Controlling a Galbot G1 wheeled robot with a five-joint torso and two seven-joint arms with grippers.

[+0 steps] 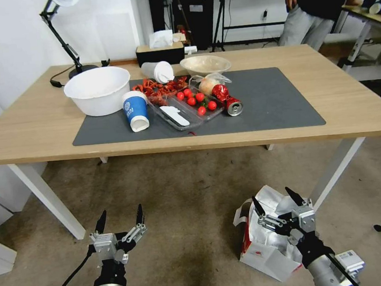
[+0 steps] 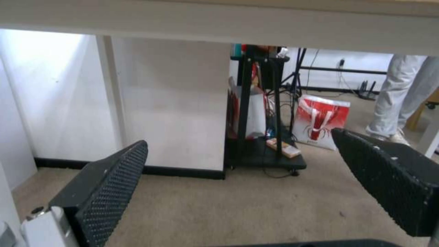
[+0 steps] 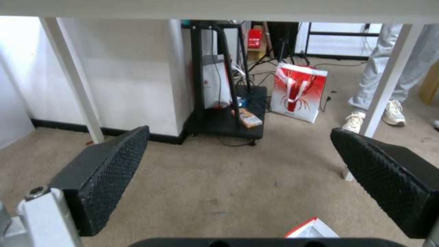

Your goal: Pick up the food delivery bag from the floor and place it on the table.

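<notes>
The food delivery bag [image 1: 266, 248] lies open on the floor [image 1: 184, 215], seemingly empty; right hand [image 1: 276, 200] open above it.

Lab/office rm: tripods [image 1: 221, 14], carpet [image 1: 182, 197], desk lamp [image 1: 59, 20].

Table leg [image 1: 335, 172] crowds the bag [image 1: 265, 243]; carpet [image 1: 187, 206] open.

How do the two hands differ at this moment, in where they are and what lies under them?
The right hand hangs over the white delivery bag on the carpet, near the table leg; the left hand hangs over bare carpet, with no bag beneath it. The right wrist view catches a corner of the bag; the left wrist view catches none. Both hands are open, empty and low in front of the table.
</notes>
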